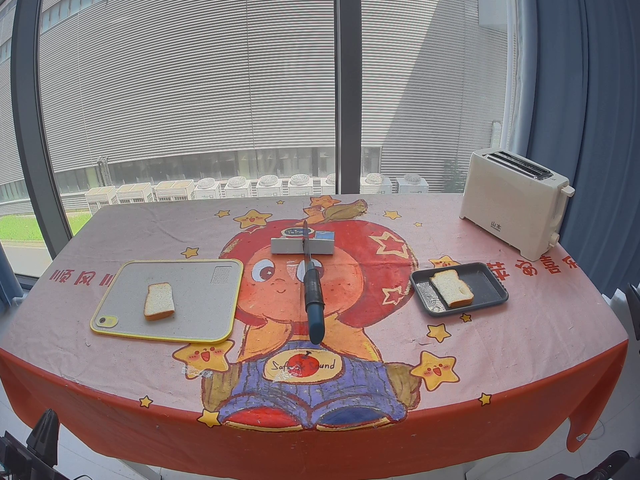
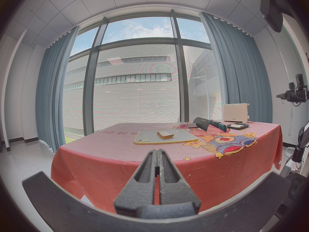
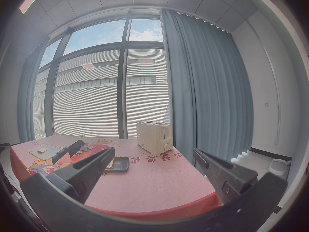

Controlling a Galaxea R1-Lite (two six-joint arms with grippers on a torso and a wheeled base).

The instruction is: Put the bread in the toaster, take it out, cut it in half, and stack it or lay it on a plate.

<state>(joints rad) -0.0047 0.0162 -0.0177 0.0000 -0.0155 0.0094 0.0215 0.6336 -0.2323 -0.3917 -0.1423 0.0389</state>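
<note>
You'll find one white bread slice (image 1: pixel 452 288) in the dark grey rectangular tray (image 1: pixel 491 280) at 3 o'clock from the teal-handled knife (image 1: pixel 313 296), and a second slice (image 1: pixel 159 301) on the yellow-rimmed grey cutting board (image 1: pixel 200 305) at 9 o'clock. Your left gripper (image 2: pixel 157 152) is pressed together and empty, while your right gripper (image 3: pixel 154 152) is spread apart.

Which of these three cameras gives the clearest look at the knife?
The head view. It shows the knife whole from above at mid-table, its blade across a small grey block and its dark handle pointing toward the robot. Both wrist views catch it only small and far off, seen from the side.
</note>
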